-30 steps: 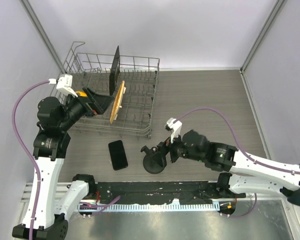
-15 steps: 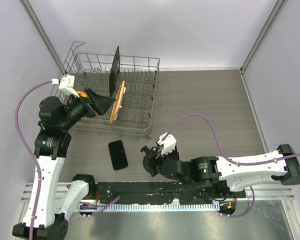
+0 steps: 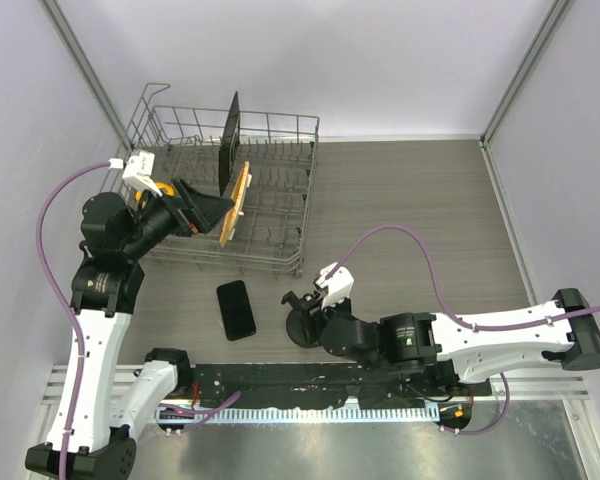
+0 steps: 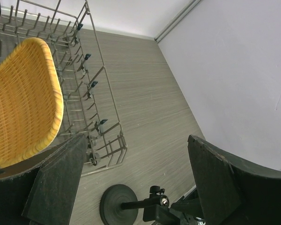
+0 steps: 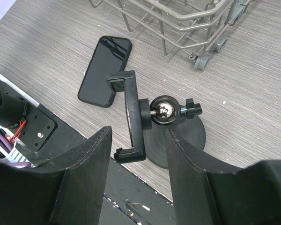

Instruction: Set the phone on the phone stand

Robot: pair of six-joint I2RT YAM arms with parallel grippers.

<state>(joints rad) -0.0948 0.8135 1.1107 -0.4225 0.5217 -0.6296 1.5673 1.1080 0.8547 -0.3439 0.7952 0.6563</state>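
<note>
The phone, a glossy black slab, lies flat on the table near the front edge, and shows in the right wrist view. Just right of it stands the phone stand, with its disc base, ball joint, knob and clamp bracket. My right gripper hovers at the stand from the right side. Its jaws are partly apart on either side of the bracket, and I see no contact. My left gripper is open and empty by the dish rack. The stand shows far below it.
A wire dish rack stands at the back left and holds an upright black square plate and a yellow wicker plate. The black mounting rail runs along the near edge just in front of the stand.
The right arm has turned somewhat beside the stand, and its jaws have narrowed over the bracket. The left gripper has shifted only slightly.
</note>
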